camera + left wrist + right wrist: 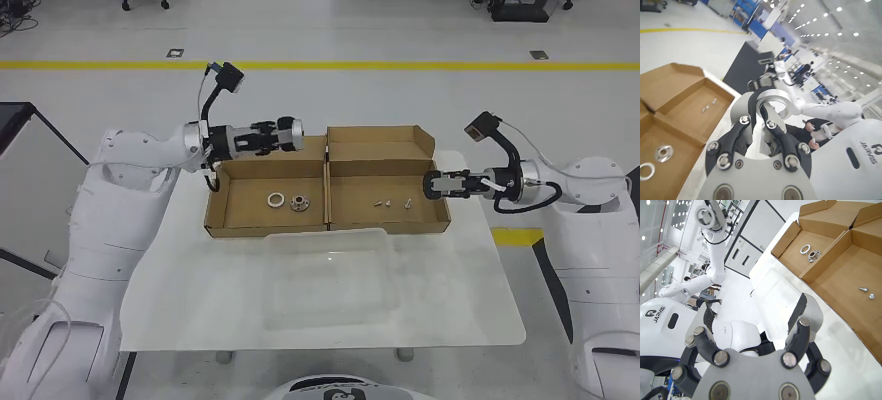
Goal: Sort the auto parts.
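Two open cardboard boxes stand side by side. The left box [232,205] holds a flat metal ring [272,199] and a flanged part [300,204]. Small bolts [380,202] and a nut [408,202] lie in the right box [355,188]. My left gripper [296,135] hovers over the left box's back edge, shut on a large silver ring [772,106], one finger inside it and one outside. My right gripper [755,311] stands open and empty at the right box's right wall [430,185].
A clear plastic tray [325,275] sits on the white table [460,300] in front of the boxes. Both box lids are folded back on the far side. The table's right part is bare.
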Robot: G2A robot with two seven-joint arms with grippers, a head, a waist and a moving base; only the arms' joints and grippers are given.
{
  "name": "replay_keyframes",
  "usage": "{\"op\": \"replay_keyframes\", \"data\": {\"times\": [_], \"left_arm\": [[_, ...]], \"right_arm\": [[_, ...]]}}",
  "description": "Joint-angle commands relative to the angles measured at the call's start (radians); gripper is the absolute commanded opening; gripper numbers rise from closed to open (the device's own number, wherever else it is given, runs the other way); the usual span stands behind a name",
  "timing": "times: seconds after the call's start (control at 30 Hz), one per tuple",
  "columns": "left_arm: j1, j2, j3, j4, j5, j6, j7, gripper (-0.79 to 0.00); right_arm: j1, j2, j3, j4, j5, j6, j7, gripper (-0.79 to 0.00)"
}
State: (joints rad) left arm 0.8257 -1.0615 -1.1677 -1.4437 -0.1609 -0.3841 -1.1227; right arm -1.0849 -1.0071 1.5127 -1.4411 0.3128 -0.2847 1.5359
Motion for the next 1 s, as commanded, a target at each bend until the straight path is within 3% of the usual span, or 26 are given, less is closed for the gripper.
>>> {"op": "replay_keyframes", "data": {"times": [0.0, 0.33, 0.5, 0.7, 0.97], "left_arm": [[-0.005, 0.004, 0.009, 0.015, 0.076, 0.015, -0.022, -0.785], [-0.019, 0.027, 0.055, 0.026, 0.388, 0.043, -0.149, -0.785], [-0.091, 0.022, 0.112, 0.09, 0.49, 0.002, -0.188, -0.785], [-0.222, -0.01, 0.23, 0.231, 0.604, -0.046, -0.157, -0.785], [-0.353, -0.083, 0.422, 0.463, 0.78, -0.075, -0.048, -0.785]], "right_arm": [[0.0, 0.0, 0.0, 0.0, 0.0, 0.0, 0.0, 0.0], [0.0, 0.0, 0.0, 0.0, 0.0, 0.0, 0.0, 0.0], [0.0, 0.0, 0.0, 0.0, 0.0, 0.0, 0.0, 0.0], [0.0, 0.0, 0.0, 0.0, 0.0, 0.0, 0.0, 0.0], [0.0, 0.0, 0.0, 0.0, 0.0, 0.0, 0.0, 0.0]]}}
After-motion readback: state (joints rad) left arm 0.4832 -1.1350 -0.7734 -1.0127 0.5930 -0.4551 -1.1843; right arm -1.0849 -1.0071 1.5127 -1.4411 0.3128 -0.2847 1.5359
